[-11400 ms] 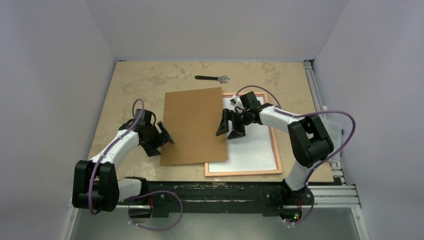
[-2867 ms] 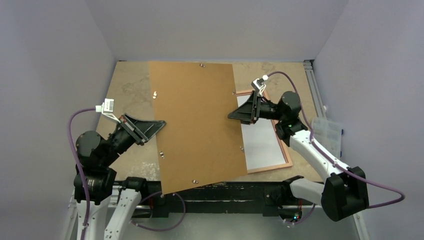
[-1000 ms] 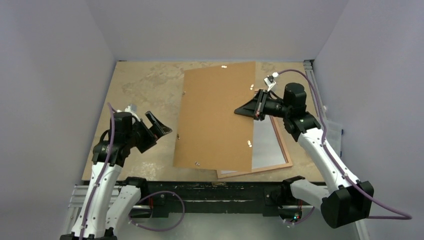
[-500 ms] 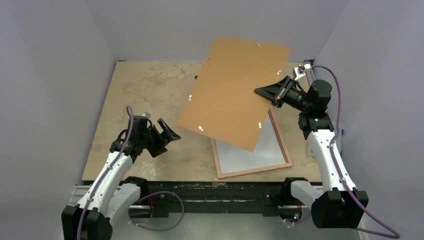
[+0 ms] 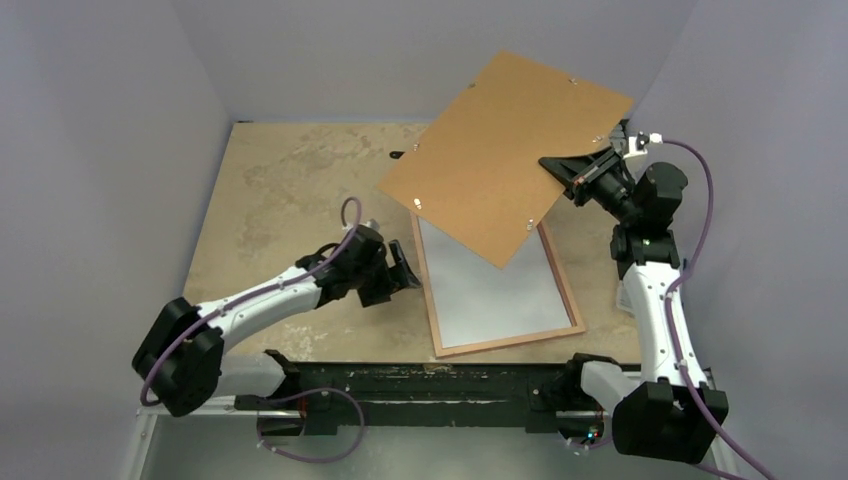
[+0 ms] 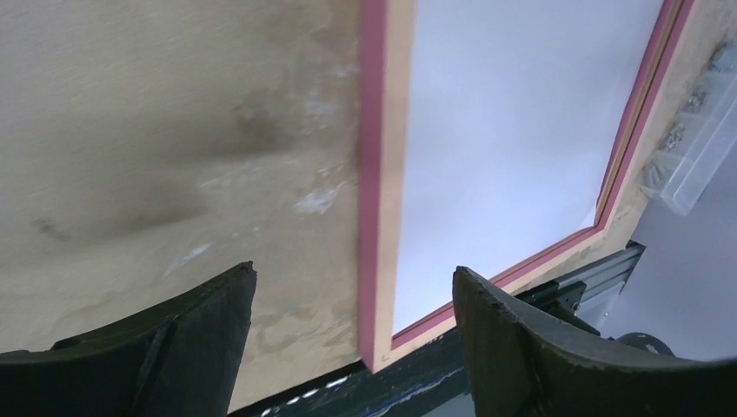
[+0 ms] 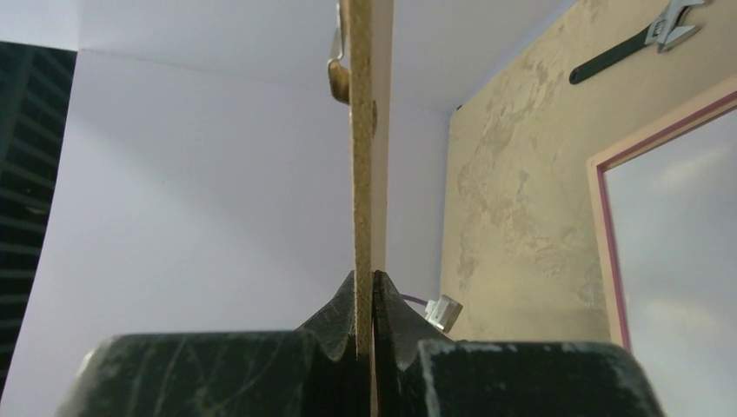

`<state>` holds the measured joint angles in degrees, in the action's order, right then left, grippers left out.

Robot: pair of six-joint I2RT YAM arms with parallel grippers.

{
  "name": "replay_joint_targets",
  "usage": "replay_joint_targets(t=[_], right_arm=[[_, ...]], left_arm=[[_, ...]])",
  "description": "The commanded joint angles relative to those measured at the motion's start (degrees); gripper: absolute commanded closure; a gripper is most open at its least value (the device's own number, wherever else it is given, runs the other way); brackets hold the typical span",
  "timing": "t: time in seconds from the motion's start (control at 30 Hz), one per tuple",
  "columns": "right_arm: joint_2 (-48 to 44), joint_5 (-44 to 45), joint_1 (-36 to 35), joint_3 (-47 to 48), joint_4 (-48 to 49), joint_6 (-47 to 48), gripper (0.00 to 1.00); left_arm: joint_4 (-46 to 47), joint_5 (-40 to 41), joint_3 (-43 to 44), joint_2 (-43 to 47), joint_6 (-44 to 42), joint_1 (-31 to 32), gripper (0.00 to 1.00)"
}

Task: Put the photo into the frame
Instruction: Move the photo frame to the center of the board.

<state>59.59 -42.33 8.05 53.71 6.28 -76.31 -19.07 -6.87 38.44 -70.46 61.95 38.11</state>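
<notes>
The frame [image 5: 565,290] lies flat on the table, back up, with pink edges and a light wood rim. A plain white surface [image 5: 495,285] fills its opening; it looks like the photo lying face down, and no printed side shows. My left gripper [image 5: 405,270] is open, low at the frame's left rail. In the left wrist view that rail [image 6: 378,174] runs between the two fingers [image 6: 209,330] without touching either. My right gripper [image 5: 562,165] is shut on the edge of the brown backing board [image 5: 505,140]. It holds the board tilted in the air above the frame's far end.
A black wrench [image 7: 639,39] lies on the table behind the frame, mostly hidden under the board in the top view. A clear plastic box [image 6: 695,156] sits just off the frame's right side. The black rail [image 5: 430,380] borders the near table edge.
The right gripper has swung the board up and away to the back right, uncovering the frame. The left arm has moved to the frame's left rail, its jaws narrowing slightly.
</notes>
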Motion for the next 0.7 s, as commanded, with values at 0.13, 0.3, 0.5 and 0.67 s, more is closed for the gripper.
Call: replay_joint_targets(t=[0.13,0.3,0.5,0.67], right_arm=[[-2.26,5.08,0.74,4.36,-2.94,2.16,1.00],[-2.36,6.46,1.08,5.28,-5.81,4.42,1.00],[-2.60,8.60,1.09,8.24,-12.16,9.80,1.00],[-2.74,8.56,1.10,7.84,-12.77,10.44,1.00]], left_arm=[[-0.60,13.49,14.80,-14.93,3.04,10.75,0.25],[-8.42,14.93,22.40,-24.25,2.58,12.52,0.33],[-15.77,16.63,27.91,-30.80,1.65,13.21,0.51],[-17.65,17.92,28.53,-31.43,1.09,13.17,0.71]])
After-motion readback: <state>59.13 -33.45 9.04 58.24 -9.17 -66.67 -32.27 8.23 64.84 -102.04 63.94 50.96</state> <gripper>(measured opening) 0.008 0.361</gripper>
